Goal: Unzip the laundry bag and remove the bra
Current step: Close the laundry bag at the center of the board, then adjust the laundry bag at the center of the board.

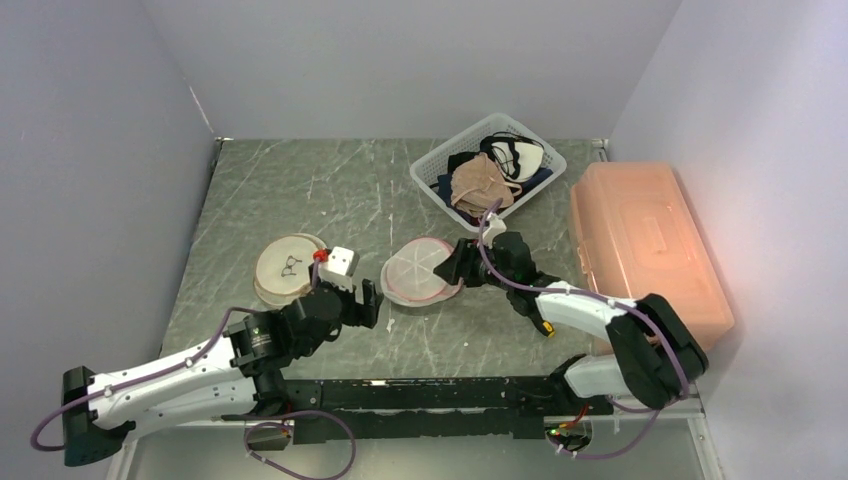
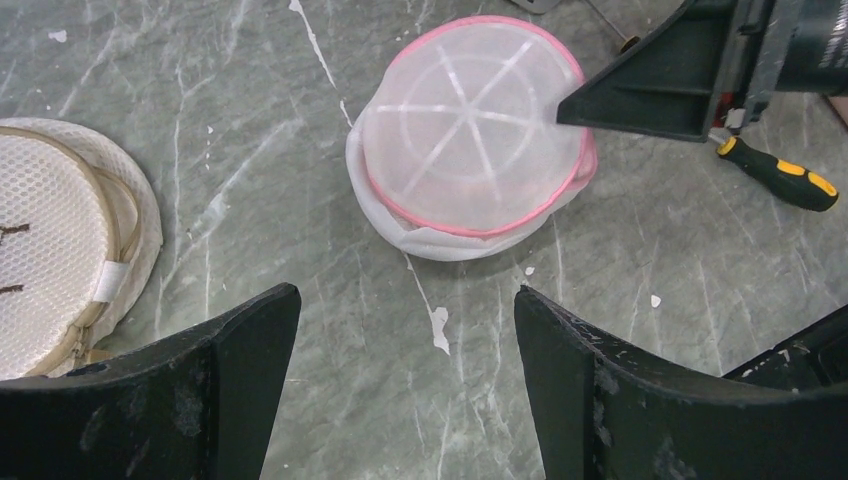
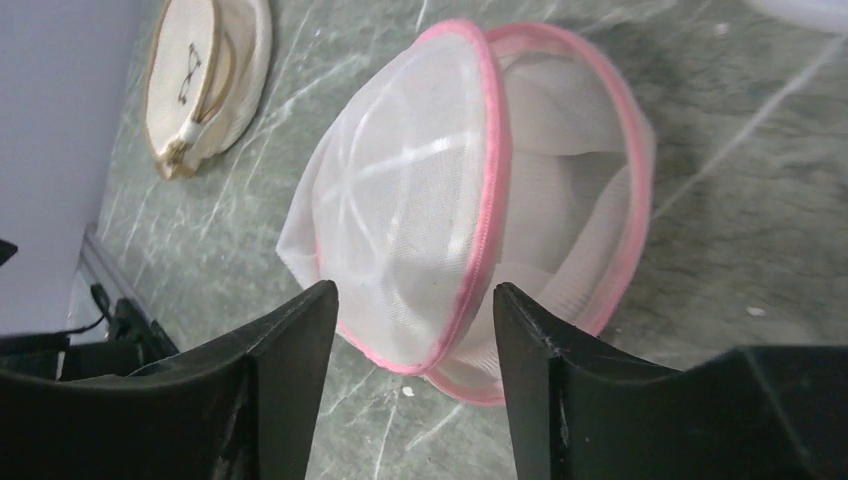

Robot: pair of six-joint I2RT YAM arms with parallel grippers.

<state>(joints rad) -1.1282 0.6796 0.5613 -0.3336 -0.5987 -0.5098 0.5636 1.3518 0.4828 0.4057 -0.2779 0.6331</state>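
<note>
The laundry bag (image 1: 420,270) is a round white mesh dome with pink trim at mid-table. It also shows in the left wrist view (image 2: 470,130) and the right wrist view (image 3: 420,190). There its two pink rims stand apart and white fabric (image 3: 560,200) shows inside; I cannot tell if that is the bra. My right gripper (image 1: 455,265) (image 3: 415,290) is open at the bag's right edge, with the pink rim between its tips. One of its fingers (image 2: 650,95) reaches the bag's rim. My left gripper (image 1: 362,300) (image 2: 408,295) is open and empty over bare table, short of the bag.
A beige round mesh bag (image 1: 288,268) (image 2: 50,240) lies left of the pink one. A white basket (image 1: 428,170) with clothes stands at the back. An orange lidded box (image 1: 645,245) sits on the right. A yellow-and-black screwdriver (image 2: 780,175) lies beside the right arm.
</note>
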